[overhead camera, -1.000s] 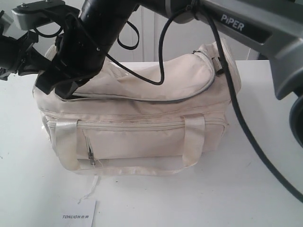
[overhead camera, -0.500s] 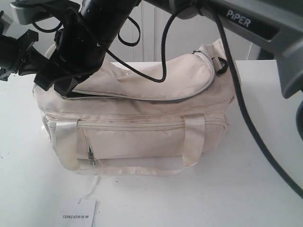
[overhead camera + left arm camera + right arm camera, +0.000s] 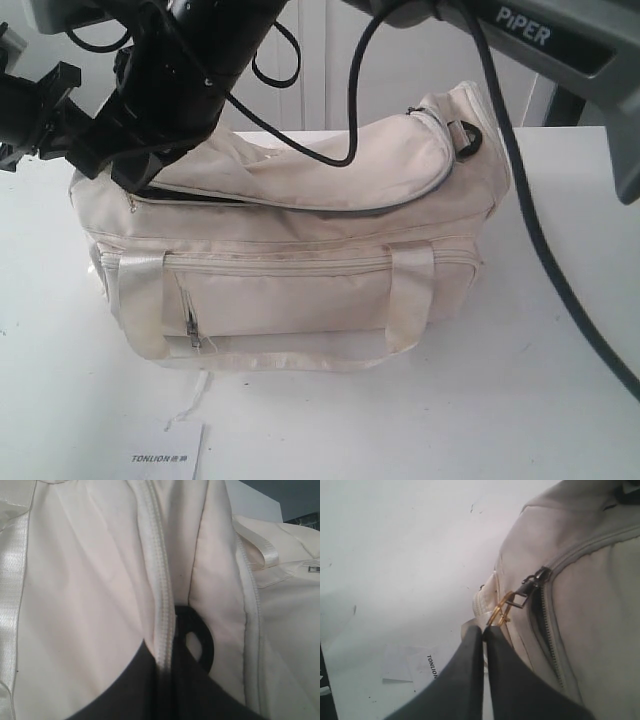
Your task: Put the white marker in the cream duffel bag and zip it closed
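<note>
Marker not visible in any view; cannot tell whether it is already inside the bag [image 3: 300,290], which sits mid-bench [image 3: 560,400]. Top zip gapes at the end toward the bench's left edge, so closing is judged unfinished. Right hand [image 3: 485,628] clenched on the gold pull [image 3: 501,611]. Left hand [image 3: 167,652] at the bag end, grip unclear. Versus the earlier frame: right arm higher, flap lifted, dark gap wider.

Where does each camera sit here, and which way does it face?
Exterior: in front of the table, slightly above, facing the cream duffel bag's pocket side; left arm and right arm show.
Left wrist: close against bag fabric, a zipper and black ring; left gripper's dark fingers show.
Right wrist: looks along the right gripper, shut on the gold chain pull, toward the table.
Shared: exterior and right wrist both show the TONLION card.
</note>
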Robot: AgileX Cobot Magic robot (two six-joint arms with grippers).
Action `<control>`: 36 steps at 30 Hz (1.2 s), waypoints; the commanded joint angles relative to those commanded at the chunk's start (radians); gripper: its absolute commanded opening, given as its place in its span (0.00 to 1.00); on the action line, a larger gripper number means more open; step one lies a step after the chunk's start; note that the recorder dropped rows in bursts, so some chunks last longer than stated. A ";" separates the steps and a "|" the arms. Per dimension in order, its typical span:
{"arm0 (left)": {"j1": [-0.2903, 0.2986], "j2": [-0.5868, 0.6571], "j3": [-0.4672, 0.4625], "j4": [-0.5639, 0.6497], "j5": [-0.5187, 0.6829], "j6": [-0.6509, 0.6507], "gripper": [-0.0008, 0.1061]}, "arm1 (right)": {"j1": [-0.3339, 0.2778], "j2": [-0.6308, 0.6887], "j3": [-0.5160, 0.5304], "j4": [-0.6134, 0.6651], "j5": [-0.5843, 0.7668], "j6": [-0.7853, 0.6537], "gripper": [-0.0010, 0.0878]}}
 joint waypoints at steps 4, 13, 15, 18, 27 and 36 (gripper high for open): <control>0.000 0.000 0.000 0.000 0.002 0.000 0.01 | 0.000 -0.002 0.000 0.000 0.000 0.004 0.01; 0.000 0.000 0.000 0.000 0.002 0.000 0.01 | 0.020 -0.008 0.000 -0.013 0.000 0.027 0.01; 0.000 0.000 0.000 0.000 0.002 0.000 0.01 | 0.020 -0.008 0.000 -0.018 0.000 0.030 0.01; 0.000 0.000 0.000 0.000 0.002 0.000 0.01 | 0.020 -0.011 0.025 -0.035 0.000 0.041 0.01; 0.000 0.000 0.000 0.000 0.002 0.002 0.01 | 0.020 -0.021 0.105 -0.070 0.000 0.041 0.01; 0.000 0.000 0.000 0.000 -0.002 0.002 0.01 | 0.020 -0.032 0.111 -0.057 0.000 0.041 0.01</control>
